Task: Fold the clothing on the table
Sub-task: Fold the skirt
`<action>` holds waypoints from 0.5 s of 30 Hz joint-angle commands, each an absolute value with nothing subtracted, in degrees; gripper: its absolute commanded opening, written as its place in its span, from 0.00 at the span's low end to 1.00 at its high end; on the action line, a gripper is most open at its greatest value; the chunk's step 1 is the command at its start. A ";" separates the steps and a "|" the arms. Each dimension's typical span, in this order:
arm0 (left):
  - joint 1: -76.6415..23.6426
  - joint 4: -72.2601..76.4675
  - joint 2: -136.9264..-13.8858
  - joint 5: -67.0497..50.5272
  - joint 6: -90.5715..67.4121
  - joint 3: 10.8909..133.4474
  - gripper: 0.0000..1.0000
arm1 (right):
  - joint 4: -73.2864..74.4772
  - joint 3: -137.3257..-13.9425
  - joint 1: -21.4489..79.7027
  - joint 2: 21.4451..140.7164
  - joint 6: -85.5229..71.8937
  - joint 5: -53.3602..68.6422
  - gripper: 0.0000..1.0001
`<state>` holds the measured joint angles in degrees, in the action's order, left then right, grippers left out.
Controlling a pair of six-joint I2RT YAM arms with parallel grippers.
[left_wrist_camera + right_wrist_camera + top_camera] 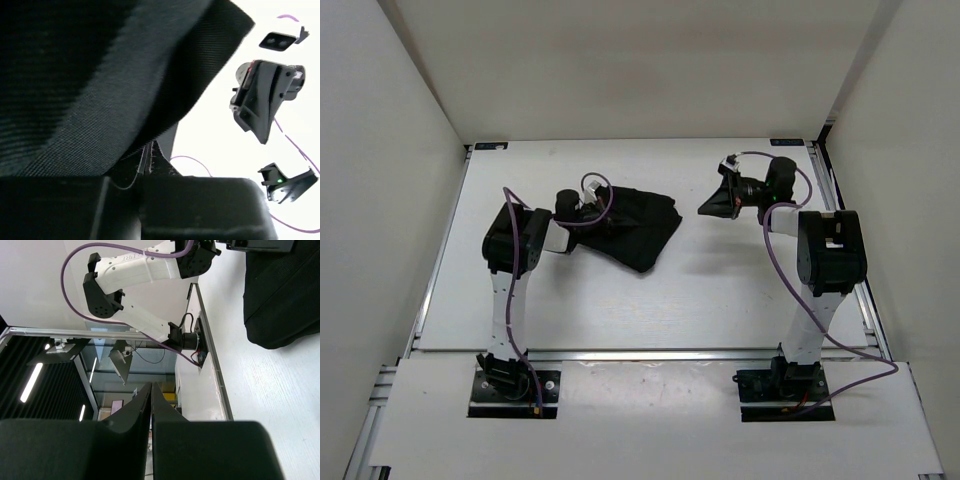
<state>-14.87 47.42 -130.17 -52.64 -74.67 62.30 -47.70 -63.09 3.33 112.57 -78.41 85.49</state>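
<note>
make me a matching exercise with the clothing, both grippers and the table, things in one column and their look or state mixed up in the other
Things:
1. clothing
2. left gripper
3. right gripper
4. table

States:
a. jaws shut, empty, clear of the clothing
b. matte white, flat
c. black, crumpled
d. jaws shut on the clothing's edge

Pairs: 1-c, 2-d, 3-a, 4-b
</note>
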 commanded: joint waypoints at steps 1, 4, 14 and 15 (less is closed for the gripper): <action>-13.54 52.30 -124.74 -52.39 -76.21 61.88 0.08 | -49.04 -63.98 2.64 109.42 -77.87 96.06 0.06; -13.71 45.82 -116.32 -50.36 -70.08 62.83 0.98 | -49.92 -63.81 1.41 108.72 -78.57 95.89 0.16; -10.91 0.06 -90.47 -38.16 -42.82 70.14 0.99 | -49.83 -60.92 -1.85 103.10 -76.56 96.15 0.24; -10.20 -4.44 -87.13 -34.93 -39.32 69.61 0.99 | -49.40 -59.95 -2.54 102.40 -75.77 96.24 0.25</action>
<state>-12.32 17.28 -93.97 -42.68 -52.36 70.41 -48.12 -61.82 -1.80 105.69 -77.80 85.47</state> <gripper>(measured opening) 0.981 0.243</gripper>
